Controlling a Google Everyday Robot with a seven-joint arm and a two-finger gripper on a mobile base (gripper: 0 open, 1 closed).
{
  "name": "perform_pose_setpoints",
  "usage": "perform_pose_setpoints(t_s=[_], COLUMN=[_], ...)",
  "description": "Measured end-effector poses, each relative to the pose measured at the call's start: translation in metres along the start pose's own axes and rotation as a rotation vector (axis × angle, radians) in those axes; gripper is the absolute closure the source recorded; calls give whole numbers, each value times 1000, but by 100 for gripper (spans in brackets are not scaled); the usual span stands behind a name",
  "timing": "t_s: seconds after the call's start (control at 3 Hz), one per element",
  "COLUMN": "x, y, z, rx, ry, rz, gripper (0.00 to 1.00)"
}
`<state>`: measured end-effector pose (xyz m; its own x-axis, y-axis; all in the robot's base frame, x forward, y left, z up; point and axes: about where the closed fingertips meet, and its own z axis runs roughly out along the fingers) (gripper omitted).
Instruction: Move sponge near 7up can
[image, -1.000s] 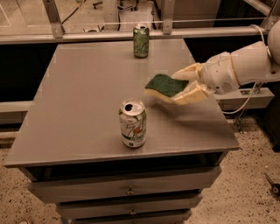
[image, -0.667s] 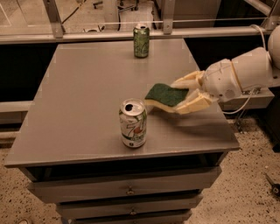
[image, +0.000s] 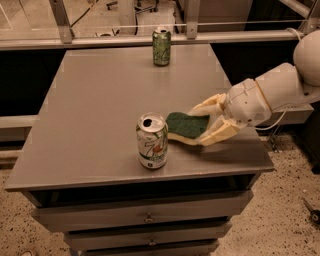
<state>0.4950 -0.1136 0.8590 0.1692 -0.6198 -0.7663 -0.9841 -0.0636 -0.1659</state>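
The sponge (image: 186, 126), dark green on top with a pale yellow body, is held flat just above the grey table (image: 100, 115), right beside the 7up can. The 7up can (image: 152, 140) is silver-white with a green logo and a punched top, upright near the table's front edge. My gripper (image: 201, 125) comes in from the right on a white arm. Its cream fingers (image: 218, 133) are shut on the sponge's right end. The sponge's left end is a small gap from the can.
A darker all-green can (image: 161, 46) stands upright at the table's far edge. Drawers (image: 145, 217) sit under the tabletop. A metal rail (image: 150, 37) runs behind the table. The table's right edge lies just under my wrist.
My gripper has carried the sponge down and toward the table's front, from mid-table height to just above the surface beside the 7up can. The cans have not moved.
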Motion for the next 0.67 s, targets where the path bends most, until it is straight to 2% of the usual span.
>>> perform_pose_setpoints(t_s=[0.67], x=[3], y=[13], z=[7], rx=[-68], ry=[11], rz=[-25], gripper=[38])
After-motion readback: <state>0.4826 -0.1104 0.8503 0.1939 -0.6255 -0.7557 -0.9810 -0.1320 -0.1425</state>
